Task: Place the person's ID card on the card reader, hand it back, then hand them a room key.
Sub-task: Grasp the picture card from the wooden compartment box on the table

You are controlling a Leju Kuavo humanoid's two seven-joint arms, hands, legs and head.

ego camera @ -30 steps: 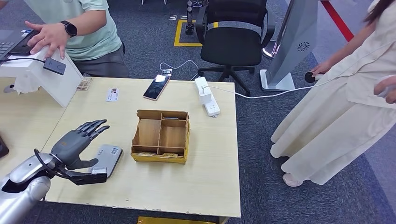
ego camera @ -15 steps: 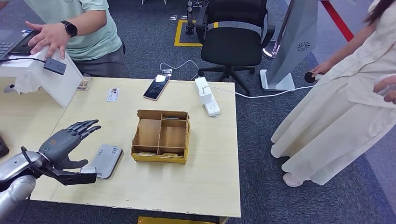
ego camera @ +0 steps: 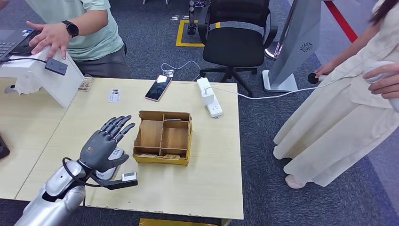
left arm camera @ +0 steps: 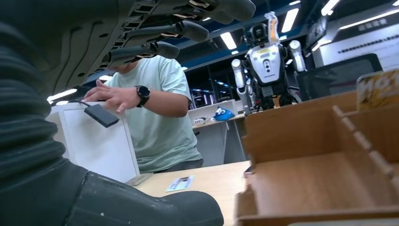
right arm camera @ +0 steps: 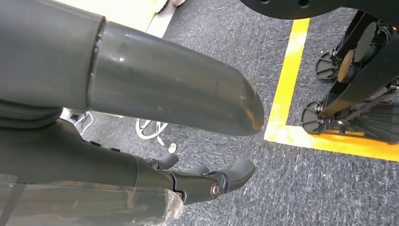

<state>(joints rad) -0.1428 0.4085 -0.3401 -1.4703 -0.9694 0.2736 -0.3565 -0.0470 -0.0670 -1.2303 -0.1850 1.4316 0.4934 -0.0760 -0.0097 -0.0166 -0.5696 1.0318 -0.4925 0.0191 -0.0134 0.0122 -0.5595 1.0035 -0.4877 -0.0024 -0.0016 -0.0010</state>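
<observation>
My left hand (ego camera: 104, 145) hovers with its fingers spread over the grey card reader (ego camera: 117, 153), covering most of it and holding nothing. In the left wrist view its fingers (left arm camera: 155, 33) and thumb stand wide apart with nothing between them. A small white card (ego camera: 113, 95) lies flat near the table's far edge; the same card (left arm camera: 180, 182) lies beyond the hand. A wooden compartment box (ego camera: 139, 132) stands just right of the hand, with thin cards in its front slots (ego camera: 157, 156). My right hand (right arm camera: 207, 181) hangs over the carpet, holding nothing.
A phone (ego camera: 157, 88) and a white power strip (ego camera: 209, 99) lie at the table's far side. A person in a green shirt (ego camera: 89, 28) leans on a white stand (ego camera: 42, 77) at the far left. Another person in a cream dress (ego camera: 339, 113) stands right of the table.
My left hand has swung right and forward from beside the card reader to over it. The person on the right has raised a hand.
</observation>
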